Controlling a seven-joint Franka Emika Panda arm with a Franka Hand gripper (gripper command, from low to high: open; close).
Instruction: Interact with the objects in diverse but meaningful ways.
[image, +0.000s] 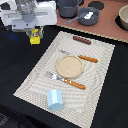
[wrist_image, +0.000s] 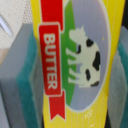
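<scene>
My gripper (image: 34, 36) hangs at the exterior view's upper left, shut on a yellow butter box (image: 34, 37) held above the dark table. The wrist view is filled by that yellow butter box (wrist_image: 75, 65), with its red BUTTER banner, green patch and cow, sitting between grey fingers (wrist_image: 15, 75) with teal pads. A dark brown sausage (image: 82, 40) lies near the far edge of the striped placemat (image: 35, 80). A pale blue block (image: 55, 99) stands at the mat's near edge.
A tan round plate (image: 69, 65) sits mid-mat, with an orange-handled knife (image: 88, 58) beyond it and an orange-handled fork (image: 70, 82) in front. On the brown board behind stand a dark pot (image: 69, 7), a grey pan (image: 89, 16) and a beige bowl (image: 123, 17).
</scene>
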